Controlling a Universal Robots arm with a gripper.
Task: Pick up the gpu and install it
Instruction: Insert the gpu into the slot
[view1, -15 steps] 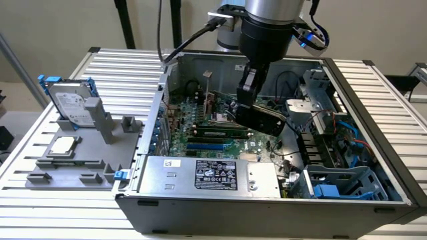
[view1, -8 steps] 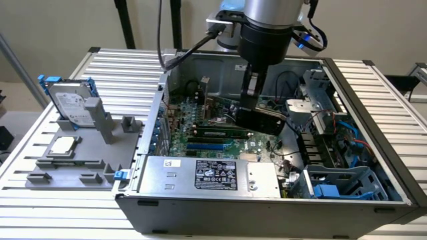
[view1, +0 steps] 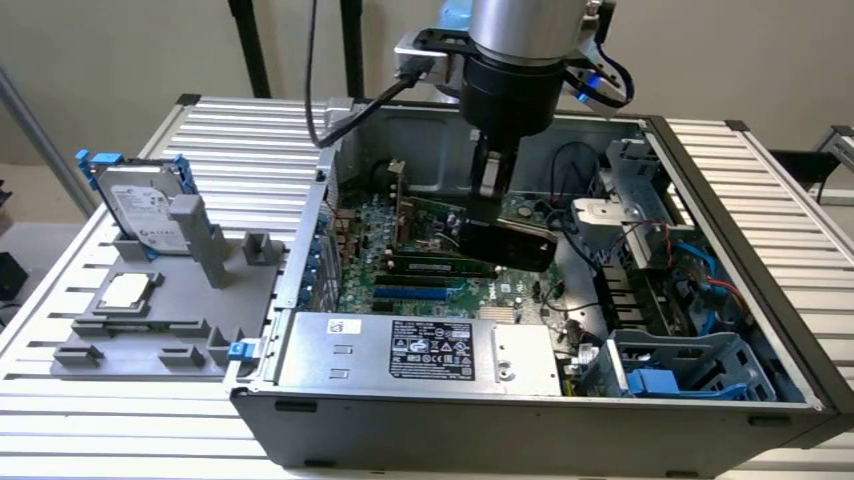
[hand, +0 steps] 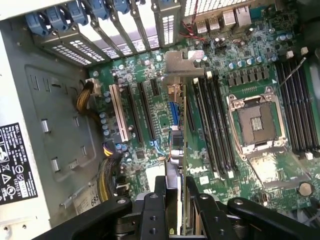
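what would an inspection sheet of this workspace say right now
surface: slatted metal table with an open computer case on it
job's things: gpu held edge-on over the motherboard slots
clutter: hard drive and CPU chip on a grey holder, at the exterior view's left
hand: hand shut on the gpu, inside the case
cables: black cable hanging from the arm over the case wall; yellow-black wires beside the slots
surroundings: black posts behind the table

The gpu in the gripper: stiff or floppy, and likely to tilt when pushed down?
Probably stiff: the gpu reads as a straight, thin board. Pinched at one edge by the gripper, it may pivot. Exposed components look fragile.
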